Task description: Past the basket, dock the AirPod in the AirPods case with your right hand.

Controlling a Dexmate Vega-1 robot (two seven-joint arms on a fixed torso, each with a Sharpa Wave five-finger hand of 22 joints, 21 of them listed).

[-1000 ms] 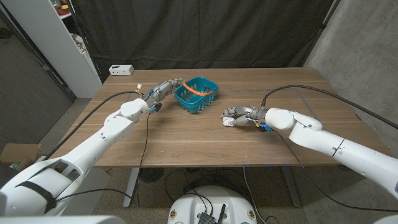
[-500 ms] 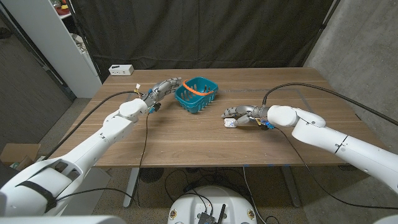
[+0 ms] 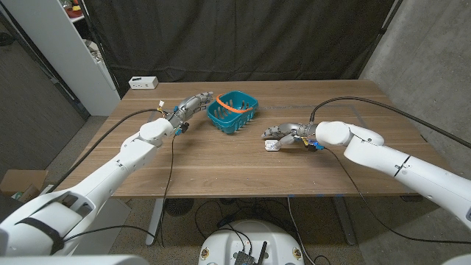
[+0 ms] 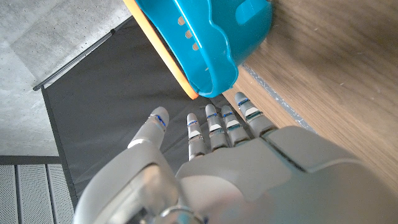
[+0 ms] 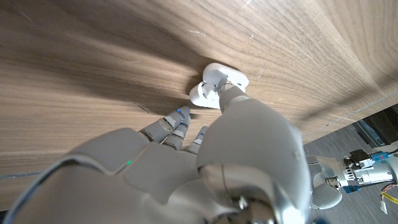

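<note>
Both arms are covered in white rounded shells; black cables are routed along them. Left hand (image 3: 193, 102) and right hand (image 3: 283, 135) are built of grey metal with blue-marked fingers (image 4: 214, 124).

Glossy plastic basket (image 3: 232, 112) and white case (image 5: 214, 84) on matt grained wood table (image 3: 221, 162).

head view high over table (image 3: 221, 165), wrist views close behind each hand, basket (image 3: 232, 112) shared

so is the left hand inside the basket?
No. In the head view the left hand sits beside the basket, fingers outside its rim.
</note>
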